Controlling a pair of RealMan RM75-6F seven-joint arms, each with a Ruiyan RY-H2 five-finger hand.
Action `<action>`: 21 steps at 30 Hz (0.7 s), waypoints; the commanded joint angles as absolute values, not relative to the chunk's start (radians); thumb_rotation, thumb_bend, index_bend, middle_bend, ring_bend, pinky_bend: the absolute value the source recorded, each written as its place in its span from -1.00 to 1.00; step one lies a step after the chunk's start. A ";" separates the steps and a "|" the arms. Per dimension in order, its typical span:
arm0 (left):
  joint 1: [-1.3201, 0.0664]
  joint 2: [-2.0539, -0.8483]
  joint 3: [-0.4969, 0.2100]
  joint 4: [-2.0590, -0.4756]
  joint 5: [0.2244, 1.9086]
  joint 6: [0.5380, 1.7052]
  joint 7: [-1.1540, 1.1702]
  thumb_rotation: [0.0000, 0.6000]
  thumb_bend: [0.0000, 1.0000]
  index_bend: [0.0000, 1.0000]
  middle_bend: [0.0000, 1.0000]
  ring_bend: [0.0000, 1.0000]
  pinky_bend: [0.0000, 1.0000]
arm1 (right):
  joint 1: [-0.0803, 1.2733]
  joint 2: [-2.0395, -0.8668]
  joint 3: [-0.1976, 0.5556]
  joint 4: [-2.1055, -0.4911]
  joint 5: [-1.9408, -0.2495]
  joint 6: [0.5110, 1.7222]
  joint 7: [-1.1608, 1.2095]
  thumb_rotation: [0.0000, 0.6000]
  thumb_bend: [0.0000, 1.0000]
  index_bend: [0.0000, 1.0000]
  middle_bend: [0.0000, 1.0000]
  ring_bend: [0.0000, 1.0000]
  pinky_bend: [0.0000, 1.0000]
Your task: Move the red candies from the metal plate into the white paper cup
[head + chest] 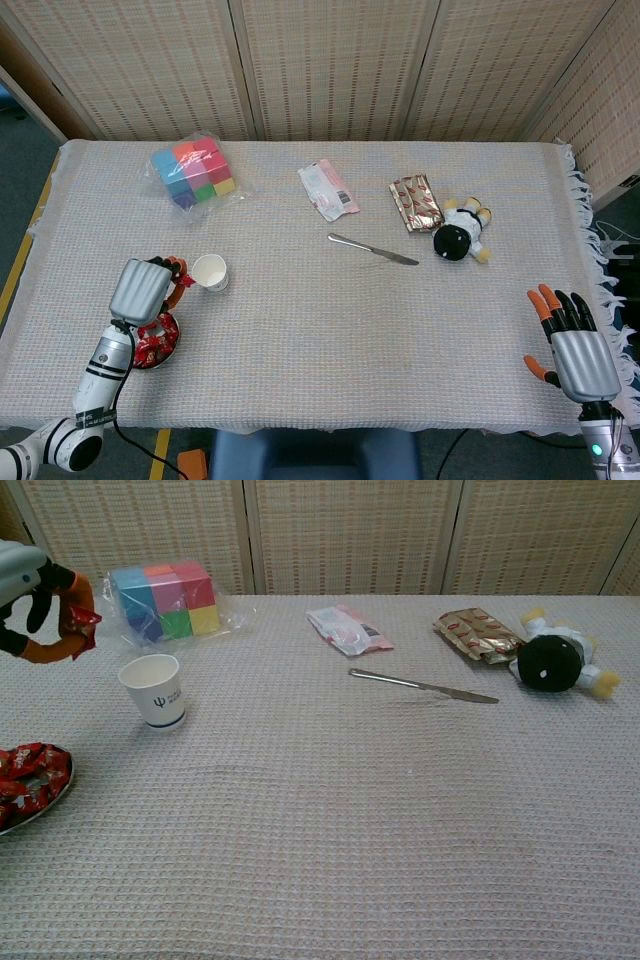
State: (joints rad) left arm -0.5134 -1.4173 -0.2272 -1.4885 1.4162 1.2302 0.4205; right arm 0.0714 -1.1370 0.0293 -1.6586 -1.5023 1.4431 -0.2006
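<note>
Left robot hand (35, 605) is raised above the counter (330, 320), just left of the cup (154, 690), pinching one red candy (82, 625) between fingertips; the other fingers are curled around it. I carry it high so it clears the cup rim before release. The cup stands upright, mouth open, between the plate (160, 345) and the blocks (195, 170), so the transfer path is short. More red candies sit piled on the plate, near the counter's front-left edge; the task looks far from done. Right robot hand (572, 345) rests at the front-right edge, fingers spread, holding nothing, parked clear of the work. Knife (372, 250), two packets and a plush toy are not in my path.
</note>
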 commanded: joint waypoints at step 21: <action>-0.681 -1.624 -0.253 -1.232 1.252 1.082 0.460 1.00 0.16 0.53 0.44 0.25 0.98 | 0.076 -1.134 0.048 -1.651 -1.461 1.435 -0.200 1.00 -0.77 -1.00 -1.00 -1.00 -1.00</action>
State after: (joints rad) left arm -0.6782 -1.6208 -0.2579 -1.2375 1.2562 1.0869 0.4640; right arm 0.0759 -1.1347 0.0476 -1.6510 -1.4614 1.4344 -0.2003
